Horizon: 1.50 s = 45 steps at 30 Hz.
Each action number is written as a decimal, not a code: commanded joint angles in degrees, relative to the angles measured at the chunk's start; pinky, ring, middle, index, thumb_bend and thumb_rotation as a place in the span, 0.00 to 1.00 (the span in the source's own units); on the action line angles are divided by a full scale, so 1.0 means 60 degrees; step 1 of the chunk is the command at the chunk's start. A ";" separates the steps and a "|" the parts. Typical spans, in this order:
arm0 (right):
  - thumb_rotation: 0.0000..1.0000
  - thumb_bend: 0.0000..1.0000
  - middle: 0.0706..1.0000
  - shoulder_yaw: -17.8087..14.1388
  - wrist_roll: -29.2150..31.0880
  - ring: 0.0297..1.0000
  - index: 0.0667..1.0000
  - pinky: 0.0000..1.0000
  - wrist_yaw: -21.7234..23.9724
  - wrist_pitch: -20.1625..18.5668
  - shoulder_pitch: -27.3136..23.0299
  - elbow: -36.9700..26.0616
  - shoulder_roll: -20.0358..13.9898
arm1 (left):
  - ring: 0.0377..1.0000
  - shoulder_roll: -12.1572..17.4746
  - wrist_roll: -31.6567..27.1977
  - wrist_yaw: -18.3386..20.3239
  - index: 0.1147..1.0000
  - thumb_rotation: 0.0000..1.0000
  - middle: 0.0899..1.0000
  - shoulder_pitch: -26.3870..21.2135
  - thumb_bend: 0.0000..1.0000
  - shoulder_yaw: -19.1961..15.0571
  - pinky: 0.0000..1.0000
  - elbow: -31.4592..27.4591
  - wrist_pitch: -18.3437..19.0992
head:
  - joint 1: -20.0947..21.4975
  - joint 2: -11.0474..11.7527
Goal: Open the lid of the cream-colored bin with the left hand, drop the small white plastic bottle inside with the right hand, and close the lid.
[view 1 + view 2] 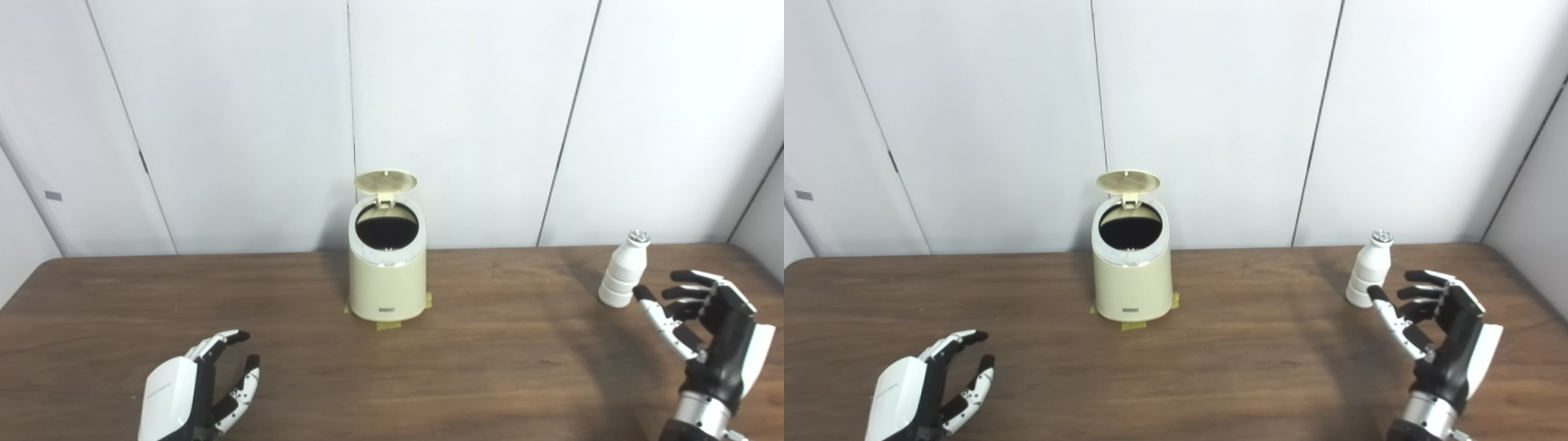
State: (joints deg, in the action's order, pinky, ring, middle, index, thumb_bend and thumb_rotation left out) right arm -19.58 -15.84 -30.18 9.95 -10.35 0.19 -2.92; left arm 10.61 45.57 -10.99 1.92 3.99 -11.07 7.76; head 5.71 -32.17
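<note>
Standing near the far edge of the worktop [490, 367], roughly midway along it, a cream-colored bin [387, 288] is seen upright on a dark brown wooden surface. Its round lid [386, 180] is raised on a hinge at the back and stands tilted up above the rim, so the dark inside of the bin is exposed. Small strips of yellowish tape [388, 325] are visible on the wood at the foot of the bin.

Toward the right end of the worktop, close to the far edge, a small white plastic bottle [625, 269] is placed upright, with ribbed sides and a silvery cap. It is well apart from the bin.

The right hand [704, 318] is held just beside the bottle on its near right side, palm turned toward it, fingers [655, 315] spread apart and curved. One fingertip lies very near the base of the bottle; whether it touches cannot be told. Nothing is held.

The left hand [196, 386] is seen near the front edge, toward the left, with fingers apart and loosely curled, holding nothing, well away from the bin.

Pale wall panels [245, 122] are seen behind the worktop.
</note>
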 commanded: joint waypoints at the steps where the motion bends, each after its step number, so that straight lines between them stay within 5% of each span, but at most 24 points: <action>1: 0.13 0.51 0.42 -0.0110 0.0042 0.36 0.44 0.28 -0.0197 0.0355 -0.0494 -0.0276 -0.0229 | 0.76 0.0030 0.0095 -0.0246 0.72 0.53 0.74 -0.0243 0.25 -0.0029 0.72 -0.0215 -0.0157 | 0.0031 0.0000; 4: 0.03 0.52 0.43 -0.0257 0.0151 0.32 0.45 0.27 -0.0345 0.0292 -0.0663 -0.0228 -0.0263 | 0.76 0.0014 0.0148 -0.0262 0.72 0.56 0.75 -0.0260 0.25 -0.0016 0.72 -0.0191 -0.0142 | 0.0065 -0.0006; 8: 0.00 0.52 0.45 -0.0392 0.0171 0.44 0.45 0.36 -0.0102 -0.0963 -0.0812 -0.0476 -0.0456 | 0.77 -0.0017 0.0100 -0.0198 0.73 0.57 0.75 -0.0280 0.25 0.0010 0.72 -0.0205 -0.0140 | 0.0083 0.0009; 10: 0.06 0.68 0.65 -0.0335 0.0195 0.55 0.68 0.45 0.0205 -0.1524 -0.0821 -0.0582 -0.0665 | 0.77 -0.0020 0.0104 -0.0188 0.73 0.58 0.75 -0.0301 0.25 0.0048 0.72 -0.0202 -0.0177 | 0.0100 0.0017; 13: 0.12 0.76 0.88 -0.0213 0.0560 0.76 0.93 0.64 0.0868 -0.2312 -0.0800 -0.0760 -0.0936 | 0.77 -0.0016 0.0128 -0.0175 0.73 0.58 0.75 -0.0317 0.25 0.0103 0.72 -0.0198 -0.0196 | 0.0095 0.0027; 19: 0.25 0.84 0.98 0.0371 0.0119 0.95 1.00 0.85 0.1618 -0.3569 -0.0880 -0.0613 -0.1635 | 0.77 0.0040 -0.0017 -0.0070 0.73 0.57 0.74 -0.0320 0.26 0.0157 0.74 -0.0156 -0.0233 | 0.0149 0.0021; 35: 0.27 0.87 0.98 0.0958 0.0448 0.95 1.00 0.86 0.2613 -0.3791 -0.1429 0.0755 -0.2389 | 0.78 0.0164 -0.0123 0.0006 0.72 0.53 0.74 -0.0238 0.25 0.0146 0.74 -0.0160 -0.0257 | 0.0185 -0.0069; 45: 0.24 0.84 0.91 0.1002 0.0566 0.86 0.95 0.77 0.2370 -0.3503 -0.1968 0.1934 -0.2256 | 0.77 0.0257 -0.0199 -0.0034 0.71 0.55 0.73 -0.0224 0.26 0.0215 0.74 -0.0128 -0.0407 | 0.0194 -0.0090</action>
State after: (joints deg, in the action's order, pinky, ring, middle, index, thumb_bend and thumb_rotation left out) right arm -13.25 -12.66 -15.17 -13.81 -19.35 12.32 -15.26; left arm 11.46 44.18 -10.10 1.77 5.23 -10.87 7.42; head 6.85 -32.69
